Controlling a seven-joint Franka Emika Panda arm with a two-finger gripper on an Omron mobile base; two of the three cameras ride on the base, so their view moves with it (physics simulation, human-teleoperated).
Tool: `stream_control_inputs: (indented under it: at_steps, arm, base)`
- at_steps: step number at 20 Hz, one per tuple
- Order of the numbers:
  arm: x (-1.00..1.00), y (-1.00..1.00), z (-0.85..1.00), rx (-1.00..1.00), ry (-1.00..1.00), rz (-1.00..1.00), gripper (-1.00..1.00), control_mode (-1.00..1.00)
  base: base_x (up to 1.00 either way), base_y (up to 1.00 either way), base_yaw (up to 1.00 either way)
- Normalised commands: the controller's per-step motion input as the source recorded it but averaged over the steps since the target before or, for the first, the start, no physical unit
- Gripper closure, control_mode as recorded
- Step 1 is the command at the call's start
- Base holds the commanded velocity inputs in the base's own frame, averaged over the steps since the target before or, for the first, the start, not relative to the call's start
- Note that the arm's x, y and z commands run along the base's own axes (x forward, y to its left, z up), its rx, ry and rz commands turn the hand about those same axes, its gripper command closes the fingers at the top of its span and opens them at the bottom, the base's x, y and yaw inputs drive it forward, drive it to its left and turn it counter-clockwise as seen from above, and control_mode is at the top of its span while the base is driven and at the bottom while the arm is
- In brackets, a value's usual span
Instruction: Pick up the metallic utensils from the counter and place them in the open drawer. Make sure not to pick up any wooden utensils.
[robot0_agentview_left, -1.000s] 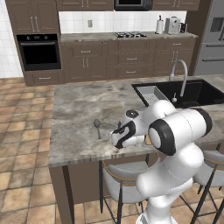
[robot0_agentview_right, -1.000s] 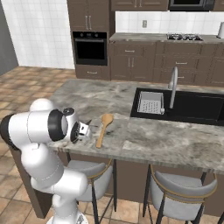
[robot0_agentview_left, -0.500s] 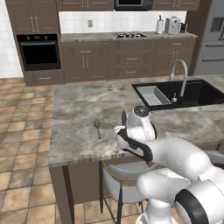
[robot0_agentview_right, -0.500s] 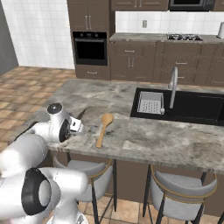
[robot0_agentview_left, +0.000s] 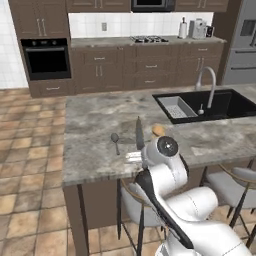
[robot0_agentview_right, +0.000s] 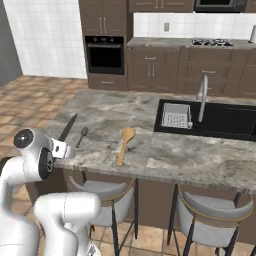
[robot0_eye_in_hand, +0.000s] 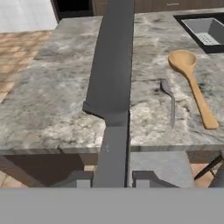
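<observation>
My gripper (robot0_eye_in_hand: 113, 178) is shut on the black handle of the knife (robot0_eye_in_hand: 111, 65), whose grey blade points away from the hand over the counter (robot0_eye_in_hand: 52, 87). In the left base view the gripper (robot0_agentview_left: 134, 157) hangs at the island's near edge with the knife (robot0_agentview_left: 138, 133) standing up. From the right, the gripper (robot0_agentview_right: 60, 148) holds the knife (robot0_agentview_right: 67, 127) slanted above the counter (robot0_agentview_right: 110, 110) edge. The small metal spoon (robot0_eye_in_hand: 168, 98) (robot0_agentview_left: 115, 140) (robot0_agentview_right: 82, 135) lies on the stone. Beside it lies the tan wooden spoon (robot0_eye_in_hand: 192, 85) (robot0_agentview_right: 125, 142) (robot0_agentview_left: 157, 130). The open drawer is out of view.
A black sink (robot0_agentview_right: 210, 120) with a grey rack (robot0_agentview_right: 176, 116) and a faucet (robot0_agentview_right: 202, 95) takes up the island's right part. Stools (robot0_agentview_right: 105, 200) stand under the near edge. The wall counter with stove (robot0_agentview_left: 150, 39) and oven (robot0_agentview_left: 46, 59) lies beyond a tiled floor.
The arm has swung round and the hand has drawn back toward the counter's near edge, carrying the knife along. Both spoons lie where they were.
</observation>
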Motion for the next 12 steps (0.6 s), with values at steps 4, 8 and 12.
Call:
stream_control_inputs:
  at_steps: [4, 8, 12]
  arm:
    - [0.0, 0.0, 0.0, 0.0, 0.0, 0.0, 1.0, 1.0]
    - [0.0, 0.0, 0.0, 0.0, 0.0, 0.0, 1.0, 1.0]
    - [0.0, 0.0, 0.0, 0.0, 0.0, 0.0, 1.0, 1.0]
  base:
    - [-0.72, 1.0, -0.02]
    - [-0.36, 1.0, -0.09]
    - [0.03, 1.0, -0.22]
